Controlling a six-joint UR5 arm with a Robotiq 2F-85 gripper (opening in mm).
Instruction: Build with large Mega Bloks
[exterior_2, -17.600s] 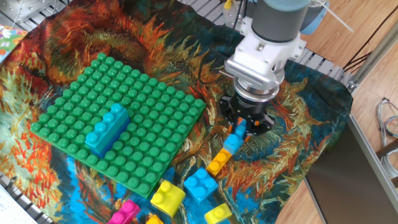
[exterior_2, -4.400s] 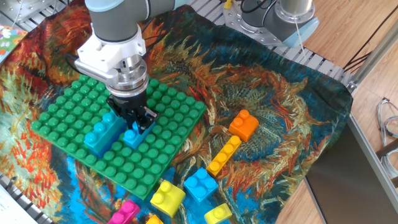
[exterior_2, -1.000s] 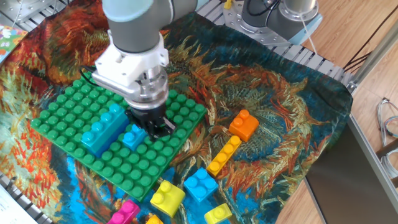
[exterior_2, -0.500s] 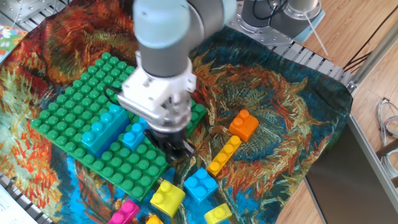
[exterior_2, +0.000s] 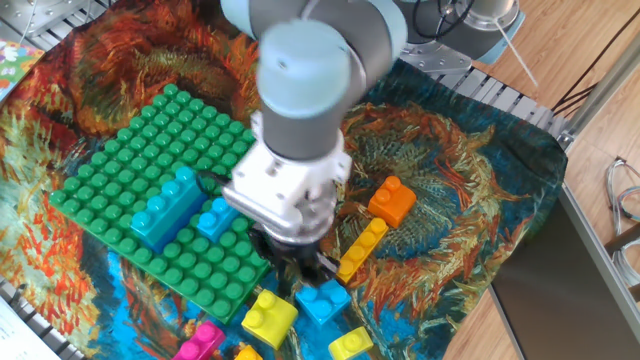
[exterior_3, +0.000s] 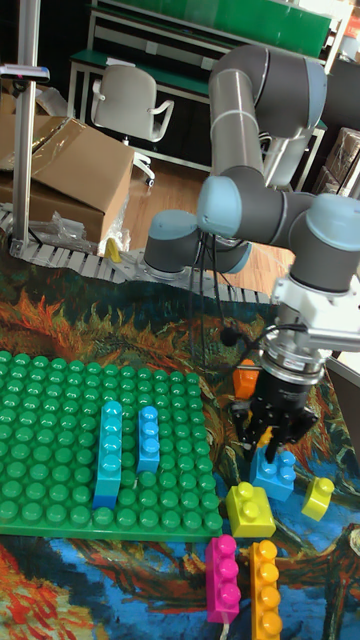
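While the gripper (exterior_3: 272, 432) hangs off the near right corner of the green studded plate (exterior_2: 130, 150), the relation that matters is straight down: a square blue brick (exterior_3: 272, 470) sits directly beneath the jaws on the patterned cloth (exterior_2: 450, 170), just off that plate corner. Being square, it offers no long axis to line up with, so either pair of opposite faces should do. A long yellow brick (exterior_2: 360, 250) lies just beside it, running roughly parallel to the plate's edge, and could get nudged (a judgement only).

As for the jaws, they look parted a little and appear to carry nothing, though the wrist hides much of them in the fixed view, so how wide they stand I cannot tell for sure.

On the plate, two light blue bricks (exterior_3: 108, 455) already stand side by side; other loose bricks, yellow (exterior_3: 250, 508), pink (exterior_3: 222, 578) and orange (exterior_2: 392, 200), lie around that same corner.
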